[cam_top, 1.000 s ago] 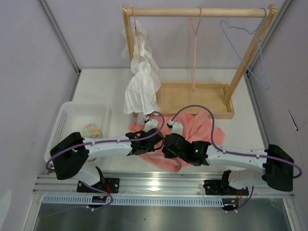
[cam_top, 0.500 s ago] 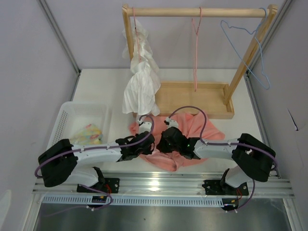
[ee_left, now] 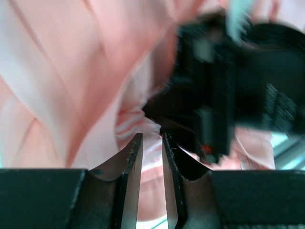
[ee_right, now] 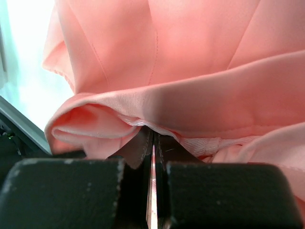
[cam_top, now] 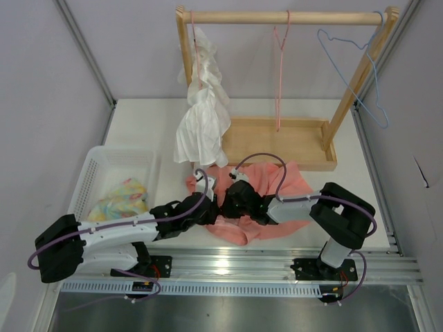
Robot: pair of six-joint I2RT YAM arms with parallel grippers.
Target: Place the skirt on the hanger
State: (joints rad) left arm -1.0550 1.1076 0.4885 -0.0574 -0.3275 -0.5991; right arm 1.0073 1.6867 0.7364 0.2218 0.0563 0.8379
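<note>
The skirt (cam_top: 297, 183) lies in a heap just in front of the wooden rack (cam_top: 277, 17). This is the grabbing step. The right gripper (ee_right: 153, 136) is pinched tight on the skirt's edge. The left gripper (ee_left: 151, 138) shows a thin gap at the edge, so its hold cannot be told. Next, both should lift the skirt up to the hanger (cam_top: 278, 83) on the rack.

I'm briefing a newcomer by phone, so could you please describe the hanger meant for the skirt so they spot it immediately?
Look at the wooden rack at the back of the table. The hanger is the thin pink wire one dangling near the middle of its rail. It is bare, between the white garment on the left and the light-blue hanger on the right.
</note>
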